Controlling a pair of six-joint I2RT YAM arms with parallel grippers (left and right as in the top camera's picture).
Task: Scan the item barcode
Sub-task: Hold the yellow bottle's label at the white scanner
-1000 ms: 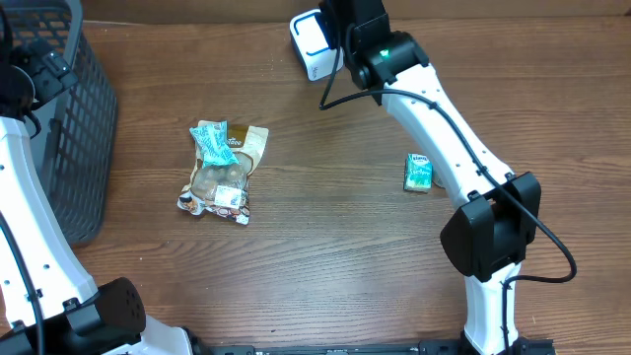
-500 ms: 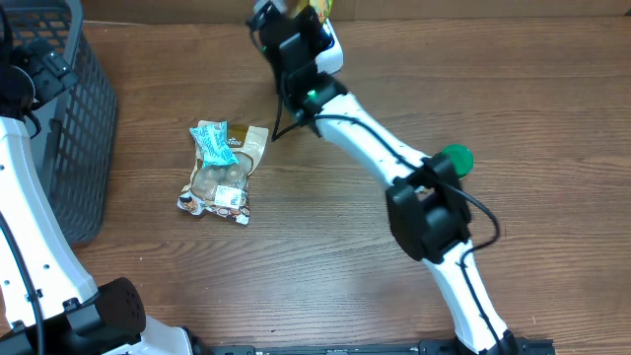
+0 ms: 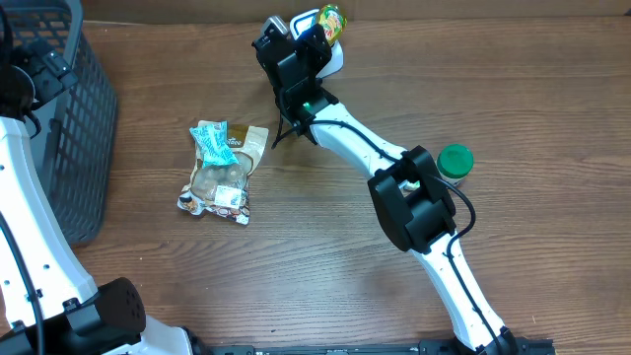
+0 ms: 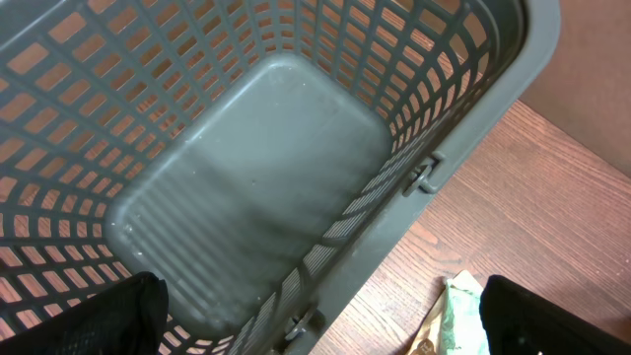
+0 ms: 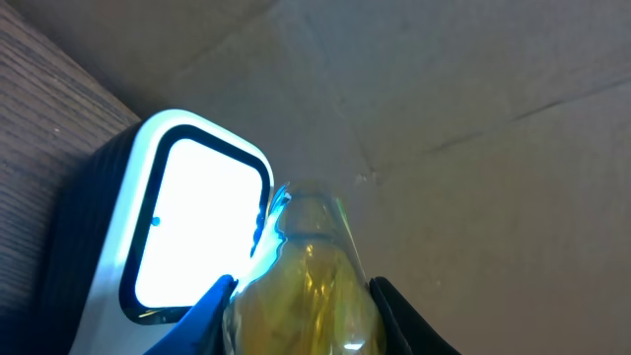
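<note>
My right gripper is shut on the item, a glossy, see-through yellowish thing. Its blue-black fingers press on both sides. Just left of the item stands the scanner, its white window lit and facing it. From overhead the item shows yellow-green at the table's far edge. There my right gripper hides most of the white scanner. My left gripper is open with nothing in it, over the rim of the grey basket.
The dark basket stands at the left edge. A pile of snack packets lies left of centre. A green-lidded jar stands at the right, beside my right arm's elbow. A cardboard wall rises behind the scanner.
My right arm has swung its elbow leftward and brought the item down beside the scanner. A small teal box seen at the right a second ago is now hidden under that arm; the green-lidded jar stands beside it. Left arm unmoved.
</note>
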